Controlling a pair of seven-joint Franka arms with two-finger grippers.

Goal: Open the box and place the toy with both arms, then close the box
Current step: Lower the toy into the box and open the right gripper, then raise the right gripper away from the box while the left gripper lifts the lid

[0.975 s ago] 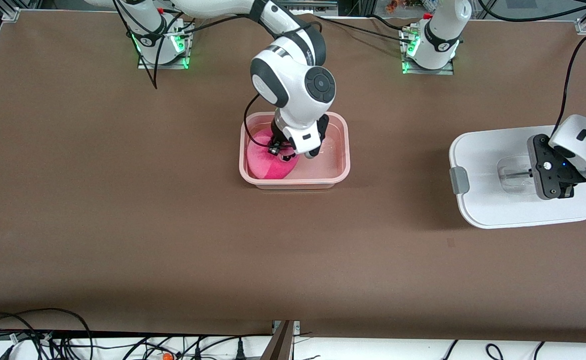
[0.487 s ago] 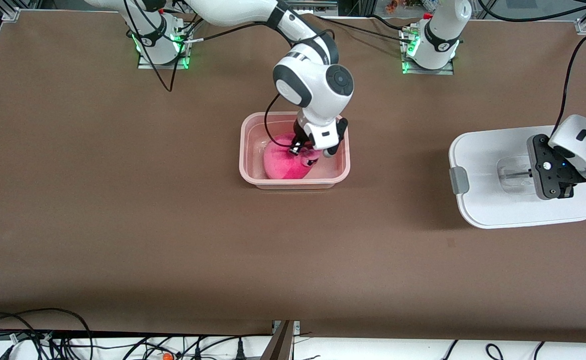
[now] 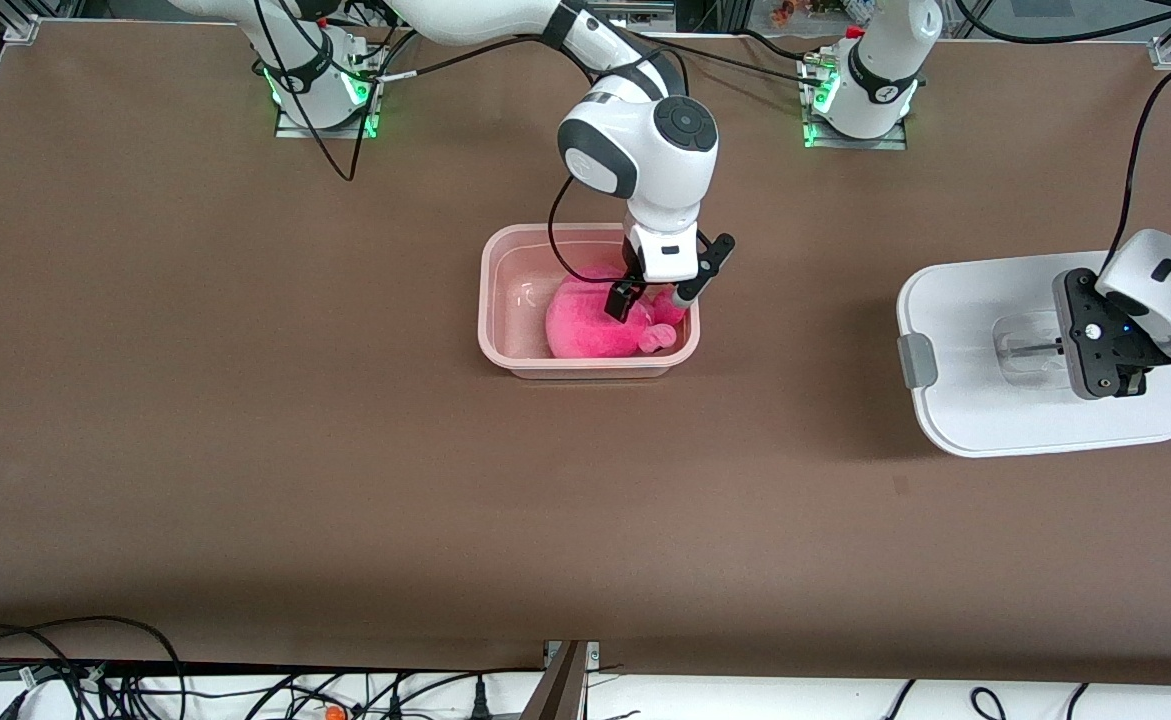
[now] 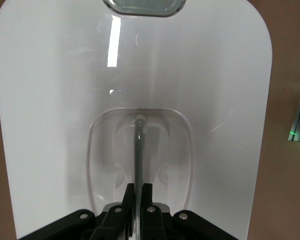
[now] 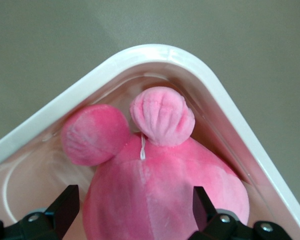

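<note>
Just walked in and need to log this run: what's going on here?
The toy lies in the open box base at mid-table. The right gripper is over it, fingers open on either side of the toy, not gripping. The lid is held up off the table toward the left arm's end, and the left gripper is shut on its handle. Closing the box is not yet done.

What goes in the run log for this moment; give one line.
hot-pink plush toy: in translucent pink box base | right pincer: open over toy | left pincer: shut on white lid's handle | lid: held up off table
</note>
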